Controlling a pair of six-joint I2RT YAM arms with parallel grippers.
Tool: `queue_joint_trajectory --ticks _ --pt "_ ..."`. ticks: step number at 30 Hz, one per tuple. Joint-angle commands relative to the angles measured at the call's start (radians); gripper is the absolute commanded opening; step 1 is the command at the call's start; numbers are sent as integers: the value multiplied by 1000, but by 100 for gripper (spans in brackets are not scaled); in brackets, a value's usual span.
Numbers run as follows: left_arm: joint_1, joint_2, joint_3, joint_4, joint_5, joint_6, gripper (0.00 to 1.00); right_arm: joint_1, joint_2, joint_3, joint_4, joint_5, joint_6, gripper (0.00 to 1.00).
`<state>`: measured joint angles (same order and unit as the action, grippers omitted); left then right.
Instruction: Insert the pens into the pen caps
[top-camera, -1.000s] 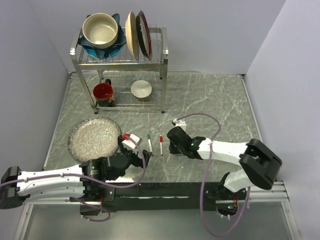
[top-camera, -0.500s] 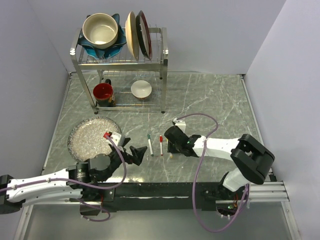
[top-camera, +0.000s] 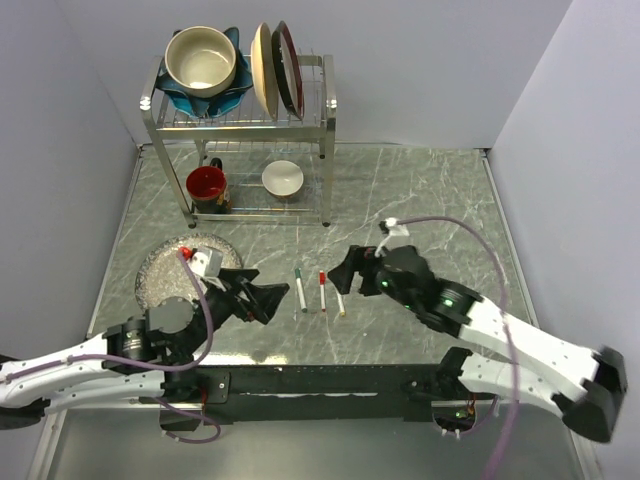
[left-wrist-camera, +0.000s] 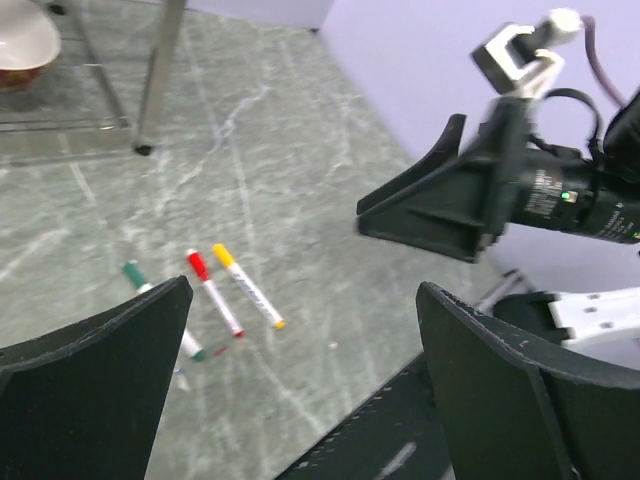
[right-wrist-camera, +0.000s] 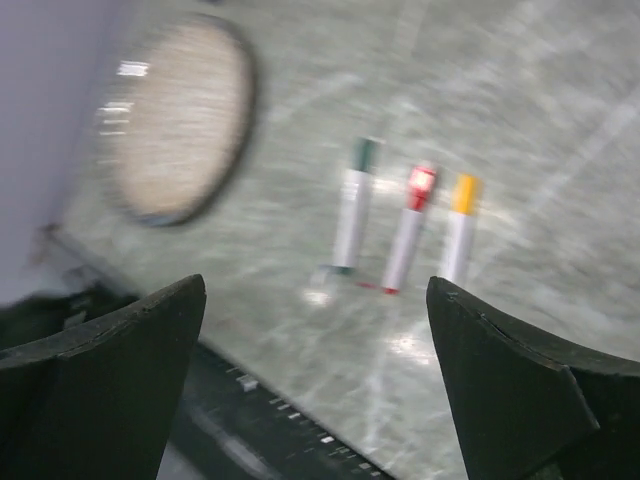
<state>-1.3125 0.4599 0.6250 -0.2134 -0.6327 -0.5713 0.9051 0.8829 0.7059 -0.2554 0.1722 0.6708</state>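
Between left claw (top-camera: 282, 298) and right claw (top-camera: 343, 281), pens (top-camera: 321, 292)

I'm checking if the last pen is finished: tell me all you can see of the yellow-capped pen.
The yellow-capped pen is slim, with a white barrel, a yellow-orange cap on one end and a small orange tip at the other. It lies flat on the marbled table, at the right end of the row seen from above, beside the red-capped pen but apart from it.
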Motion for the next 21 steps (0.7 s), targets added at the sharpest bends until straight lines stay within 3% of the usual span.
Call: queue_joint_trajectory --ticks 1,9,21 --pt "-5 -62 -37 45 68 -48 99 9 -152 -32 24 -106 -34 100" --pt "-5 -179 -171 135 73 -113 99 9 -337 -86 -8 -68 26 100" --pt "-5 -184 -162 83 31 -133 99 9 -423 -169 68 -97 10 100"
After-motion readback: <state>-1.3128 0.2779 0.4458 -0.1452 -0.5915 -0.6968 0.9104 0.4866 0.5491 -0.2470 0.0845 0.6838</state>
